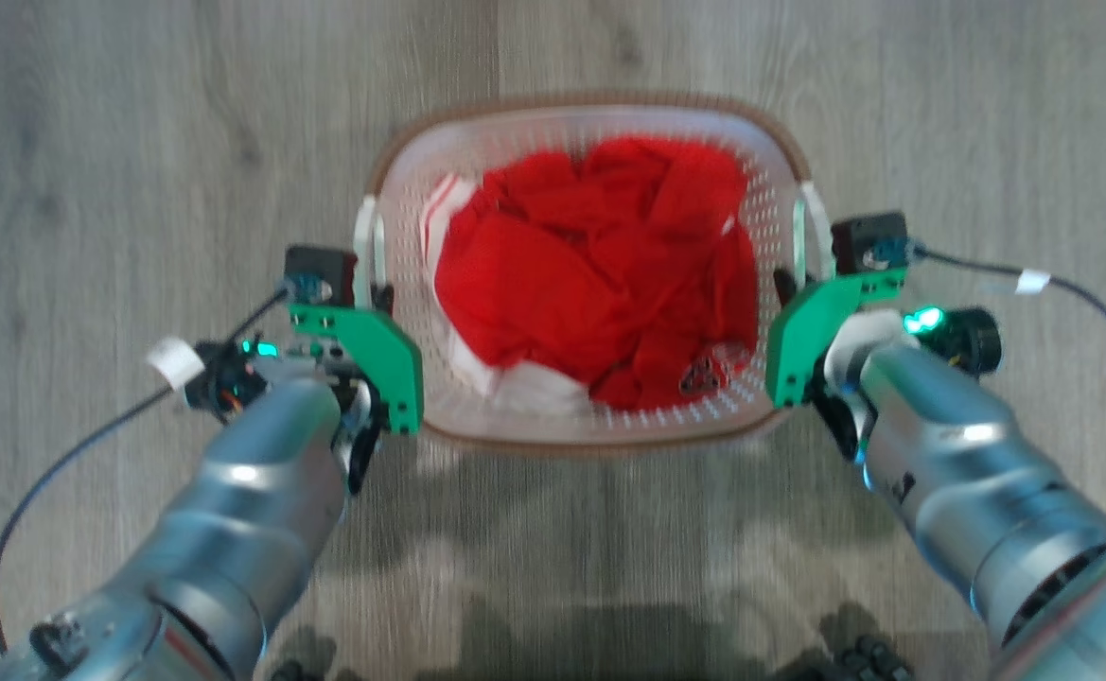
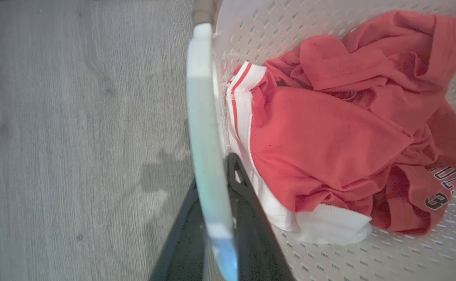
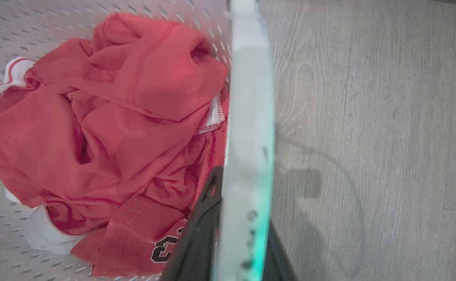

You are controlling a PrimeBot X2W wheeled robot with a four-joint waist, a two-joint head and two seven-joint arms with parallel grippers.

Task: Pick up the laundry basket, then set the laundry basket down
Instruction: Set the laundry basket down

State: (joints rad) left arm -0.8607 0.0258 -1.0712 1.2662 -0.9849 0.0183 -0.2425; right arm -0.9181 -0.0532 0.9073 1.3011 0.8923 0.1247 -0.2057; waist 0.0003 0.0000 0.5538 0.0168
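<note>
The left gripper (image 1: 380, 295) pinches the left handle (image 1: 366, 236) of the laundry basket (image 1: 600, 441) — red clothes (image 1: 600, 265) heaped inside, wooden floor (image 1: 136, 142) beneath — and the right gripper (image 1: 784, 284) pinches the right handle (image 1: 813, 232), likely to carry it level.

head view straight down on laundry basket (image 1: 553, 121), wrist views close alongside (all share it)

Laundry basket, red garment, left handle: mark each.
laundry basket (image 1: 600, 123): head view, far perforated wall.
red garment (image 1: 590, 274): head view, middle of the crumpled fabric.
left handle (image 2: 203, 117): left wrist view, middle of the white bar.
</note>
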